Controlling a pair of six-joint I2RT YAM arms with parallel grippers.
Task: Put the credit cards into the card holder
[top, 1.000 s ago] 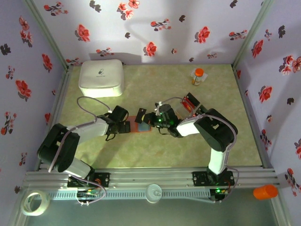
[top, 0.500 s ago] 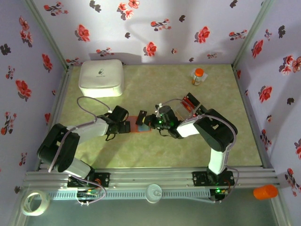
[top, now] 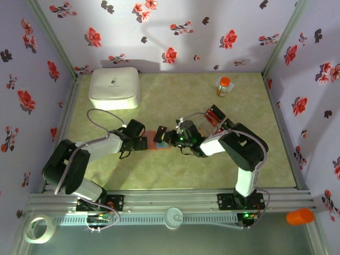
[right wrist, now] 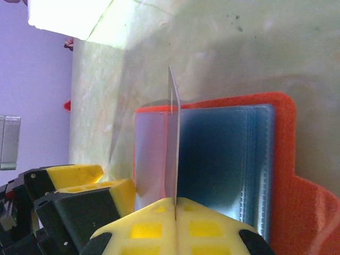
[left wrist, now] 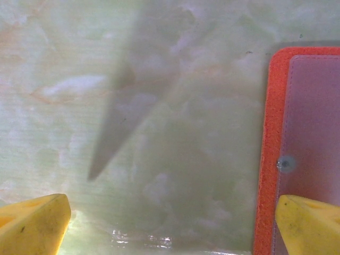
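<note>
Well off at ten o'clock on the table, the white box sits apart from the work. Next comes the left gripper, low near the table's middle with its yellow fingers spread wide. In the left wrist view, one tip is over bare table and the other overlaps the orange border of the card holder.

That card holder lies flat and opened, pockets face up. In the top view its long axis runs nine to three o'clock, between the two grippers.

Above it, a credit card stands on edge with its thin side to the right wrist camera. Its long axis runs from the pads toward twelve o'clock in that view. In the top view it points between twelve and one o'clock. It hangs over the line between the pale clear pocket and the blue-grey pockets; whether its far edge touches them I cannot tell.

The right gripper is clamped tight on the card's near end.

At two o'clock from it, just beside the right arm, lies a small stack of spare cards, red and black. Farther toward one o'clock stands an orange-capped bottle.
</note>
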